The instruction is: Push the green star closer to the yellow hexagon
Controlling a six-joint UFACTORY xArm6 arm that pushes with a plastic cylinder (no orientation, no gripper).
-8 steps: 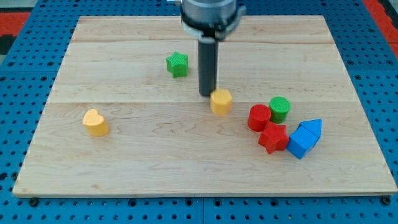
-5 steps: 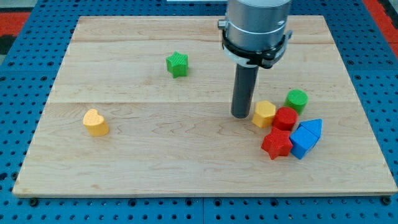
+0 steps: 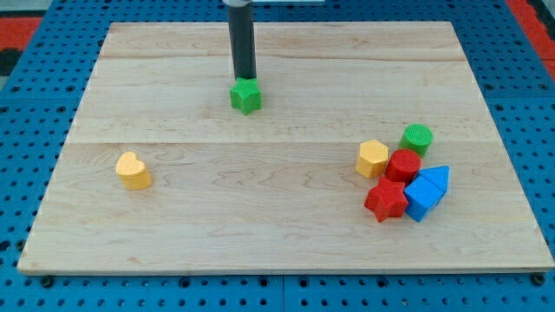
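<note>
1. While the green star [image 3: 246,95] sits near the top of the bench [image 3: 173,234], left of centre, the yellow hexagon [image 3: 372,159] lies well apart from it toward the view's lower right, so the push looks hardly begun; nearly the whole gap is left to close.
2. Beside the hexagon, the red cylinder [image 3: 403,165] touches it, with a green cylinder [image 3: 417,137], red star [image 3: 385,200] and blue blocks [image 3: 425,191] clustered there; a yellow heart [image 3: 133,170] rests far left.
3. No gripper exists on this arm, so nothing is pinched: my tip [image 3: 245,79] stands just above the star's top edge, touching or nearly so, well placed to shove it downward but needing a rightward slant.
</note>
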